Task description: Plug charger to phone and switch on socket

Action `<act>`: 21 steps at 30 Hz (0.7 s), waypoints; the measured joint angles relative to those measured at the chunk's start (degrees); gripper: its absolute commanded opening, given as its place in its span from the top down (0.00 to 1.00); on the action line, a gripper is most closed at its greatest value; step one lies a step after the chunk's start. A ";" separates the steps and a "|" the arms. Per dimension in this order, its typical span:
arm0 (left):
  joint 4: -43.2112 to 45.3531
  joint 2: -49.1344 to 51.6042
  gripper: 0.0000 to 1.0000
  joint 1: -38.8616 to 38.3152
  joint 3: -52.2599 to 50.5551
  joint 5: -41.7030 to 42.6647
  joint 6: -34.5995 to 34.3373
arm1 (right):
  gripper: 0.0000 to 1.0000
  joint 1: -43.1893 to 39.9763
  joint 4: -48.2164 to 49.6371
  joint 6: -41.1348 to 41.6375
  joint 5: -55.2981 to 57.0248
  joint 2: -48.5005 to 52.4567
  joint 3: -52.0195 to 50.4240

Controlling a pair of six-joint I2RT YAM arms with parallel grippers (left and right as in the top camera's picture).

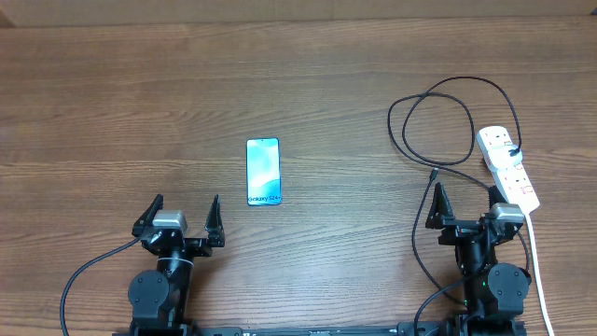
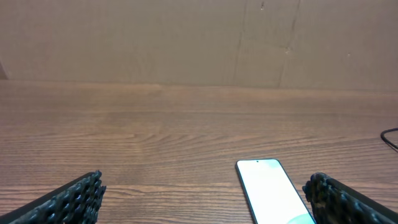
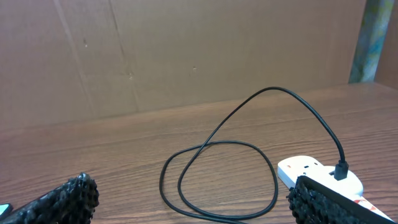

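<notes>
Brown wood-grain table (image 1: 140,75) is viewed straight down from overhead. Wrist cams are set low, close to surface, faced toward far edge. Slim blue-screen phone (image 1: 263,172) is shared w/ left wrist view; thin black looped cable (image 1: 389,117) w/ right.

Looks like a robotics lab bench: a left arm (image 1: 160,285) and a right arm (image 1: 492,280) mounted at the near edge of a wood-grain surface (image 1: 140,93), with plain brown cardboard (image 2: 124,37) walling off the surface's far edge
</notes>
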 measured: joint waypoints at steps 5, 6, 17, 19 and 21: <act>0.00 0.00 0.00 0.00 0.00 -0.04 0.00 | 0.00 -0.02 0.00 0.00 0.00 0.00 0.00; 0.00 0.00 0.00 0.00 0.00 -0.04 0.00 | 0.00 0.00 -0.04 -0.02 -0.02 0.00 0.00; -12.44 -0.04 0.00 0.00 4.96 2.45 -1.03 | 0.00 0.00 0.00 -0.02 -0.02 0.00 0.00; -17.11 -0.07 0.00 -0.02 7.32 2.86 -1.75 | 0.00 0.00 0.00 0.00 -0.02 0.00 0.00; -20.11 -0.07 0.00 -0.02 10.19 3.08 -3.02 | 0.00 0.00 0.00 -0.02 0.00 0.00 0.00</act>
